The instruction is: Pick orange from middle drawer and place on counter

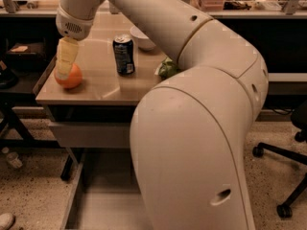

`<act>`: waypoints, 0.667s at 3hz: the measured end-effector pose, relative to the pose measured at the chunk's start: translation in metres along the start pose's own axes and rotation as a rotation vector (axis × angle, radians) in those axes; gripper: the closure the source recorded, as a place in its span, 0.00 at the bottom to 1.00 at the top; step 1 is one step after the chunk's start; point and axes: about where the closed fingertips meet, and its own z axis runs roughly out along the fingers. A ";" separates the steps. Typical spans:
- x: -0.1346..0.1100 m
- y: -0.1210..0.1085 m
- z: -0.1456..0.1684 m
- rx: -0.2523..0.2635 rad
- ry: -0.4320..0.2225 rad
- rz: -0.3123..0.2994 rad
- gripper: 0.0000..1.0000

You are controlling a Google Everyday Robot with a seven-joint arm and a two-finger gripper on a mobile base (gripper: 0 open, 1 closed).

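Note:
The orange [71,80] rests on the counter [103,87] near its left front corner. My gripper [64,71] slants down from the wrist right over the orange, its pale tip overlapping the fruit's top left. The middle drawer [108,198] stands pulled out below the counter. Its flat grey floor shows nothing on it, and its right part is hidden behind my arm's large body.
A dark soda can [123,54] stands mid-counter, right of the orange. A white bowl [143,38] sits behind it and a green object [168,69] lies by my arm. An office chair base [283,176] is on the floor at right. A small bottle [12,159] lies at left.

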 end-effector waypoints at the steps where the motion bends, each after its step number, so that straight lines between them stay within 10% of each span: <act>1: -0.005 0.000 -0.081 0.077 0.095 0.052 0.00; 2: 0.001 -0.006 -0.162 0.195 0.159 0.147 0.00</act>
